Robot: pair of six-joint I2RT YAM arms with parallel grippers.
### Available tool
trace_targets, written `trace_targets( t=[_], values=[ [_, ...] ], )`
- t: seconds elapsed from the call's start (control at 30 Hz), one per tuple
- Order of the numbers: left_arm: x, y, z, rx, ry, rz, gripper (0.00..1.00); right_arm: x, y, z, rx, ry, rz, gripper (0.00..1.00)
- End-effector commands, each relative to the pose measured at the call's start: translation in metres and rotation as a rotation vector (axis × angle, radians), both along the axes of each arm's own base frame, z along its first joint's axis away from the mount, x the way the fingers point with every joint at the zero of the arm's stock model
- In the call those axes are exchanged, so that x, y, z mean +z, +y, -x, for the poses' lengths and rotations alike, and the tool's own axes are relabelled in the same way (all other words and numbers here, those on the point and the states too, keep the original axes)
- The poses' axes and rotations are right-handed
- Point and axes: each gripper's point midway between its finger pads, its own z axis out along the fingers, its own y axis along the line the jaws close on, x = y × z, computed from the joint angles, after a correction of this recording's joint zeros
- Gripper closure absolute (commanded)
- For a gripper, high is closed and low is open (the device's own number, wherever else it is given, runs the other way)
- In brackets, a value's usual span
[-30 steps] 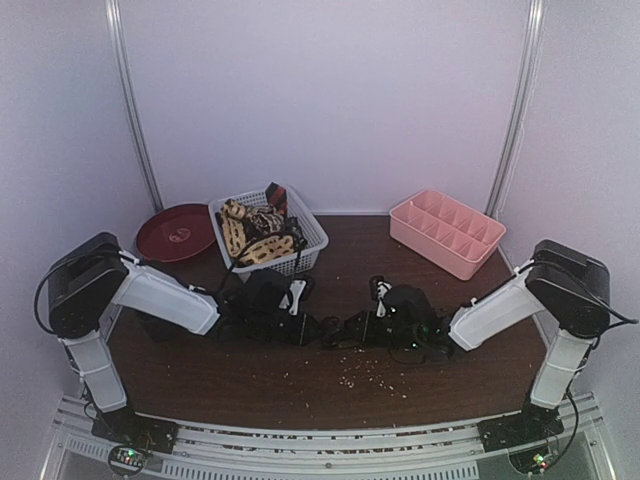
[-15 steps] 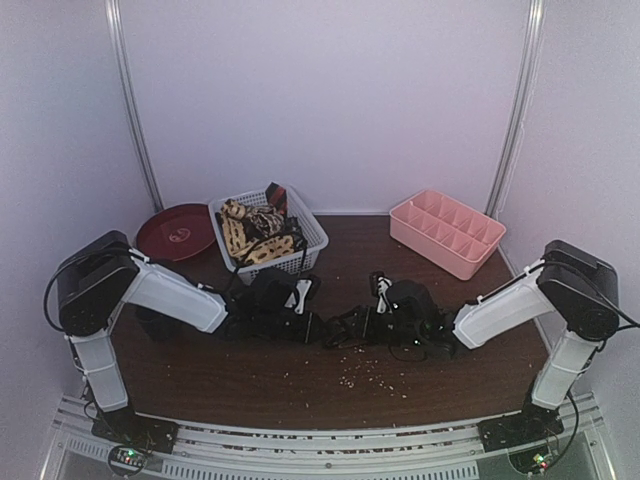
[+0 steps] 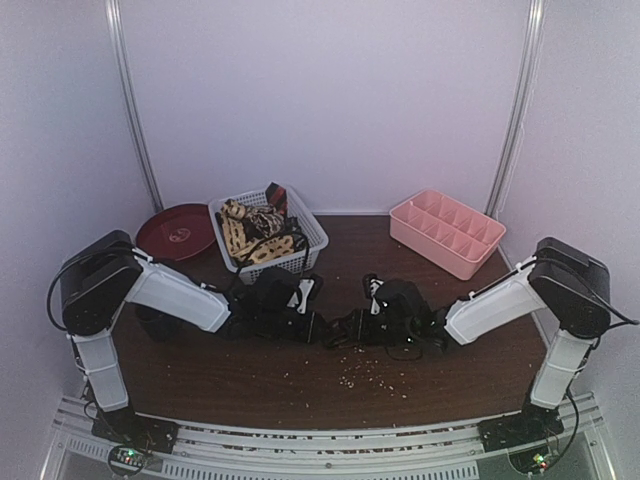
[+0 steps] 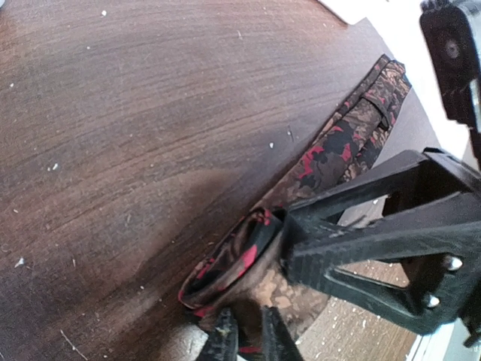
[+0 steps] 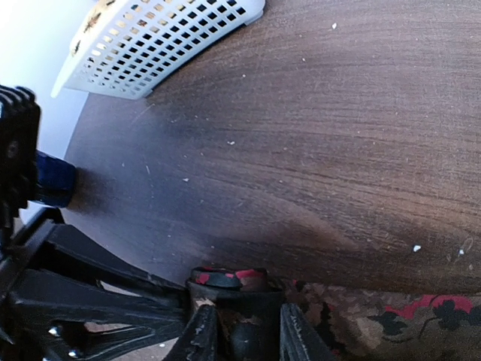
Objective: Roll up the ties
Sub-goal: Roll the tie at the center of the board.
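A dark tie with a red and brown pattern lies at the table's middle, between the two arms. Its rolled end (image 4: 233,259) stands on edge and its flat length (image 4: 361,128) runs away toward the right arm. My left gripper (image 4: 249,331) is shut on the roll's outer fabric from below. My right gripper (image 5: 248,320) has one finger on each side of the same roll (image 5: 229,280), closed against it, and the flat part (image 5: 398,312) trails to the right. From above, the two grippers meet over the tie (image 3: 335,330). More ties (image 3: 255,232) are piled in the basket.
The white lattice basket (image 3: 315,240) stands at the back left, with a dark red plate (image 3: 177,232) beside it. A pink divided tray (image 3: 446,232) sits at the back right. A small blue mug (image 5: 52,180) stands near the left arm. Crumbs dot the wood in front.
The left gripper has moved right and the right gripper slightly left. The two stand closer together around the tie's roll.
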Motion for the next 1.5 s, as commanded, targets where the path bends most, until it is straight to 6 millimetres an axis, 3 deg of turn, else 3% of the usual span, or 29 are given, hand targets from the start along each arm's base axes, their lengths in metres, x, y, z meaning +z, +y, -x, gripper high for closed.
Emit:
trace_targets(
  t=[0.0, 0.13, 0.33, 0.67, 0.97, 1.2, 1.37, 1.47],
  values=[
    [0.011, -0.004, -0.006, -0.020, -0.074, -0.006, 0.78, -0.017, -0.013, -0.003, -0.013, 0.009, 0.063, 0.72],
    [0.015, 0.002, -0.008, -0.092, -0.199, -0.079, 0.54, -0.016, -0.014, -0.004, 0.006, 0.001, 0.033, 0.73],
    [0.008, 0.003, -0.012, -0.260, -0.397, -0.258, 0.45, -0.015, -0.005, -0.001, 0.060, 0.008, -0.052, 0.74],
    [0.014, -0.014, 0.004, -0.519, -0.581, -0.250, 0.33, -0.013, -0.004, -0.001, 0.065, 0.006, -0.079, 0.74],
    [-0.003, -0.034, -0.003, -0.590, -0.575, -0.279, 0.32, -0.013, -0.005, -0.001, 0.065, 0.008, -0.085, 0.74],
    [-0.018, -0.035, -0.002, -0.623, -0.530, -0.307, 0.35, -0.014, -0.006, 0.000, 0.066, 0.012, -0.083, 0.74],
    [-0.024, -0.034, 0.005, -0.663, -0.508, -0.303, 0.43, -0.013, -0.006, -0.001, 0.066, 0.014, -0.090, 0.74],
    [-0.023, -0.035, 0.008, -0.678, -0.504, -0.298, 0.54, -0.012, -0.006, 0.000, 0.067, 0.014, -0.090, 0.74]
  ],
)
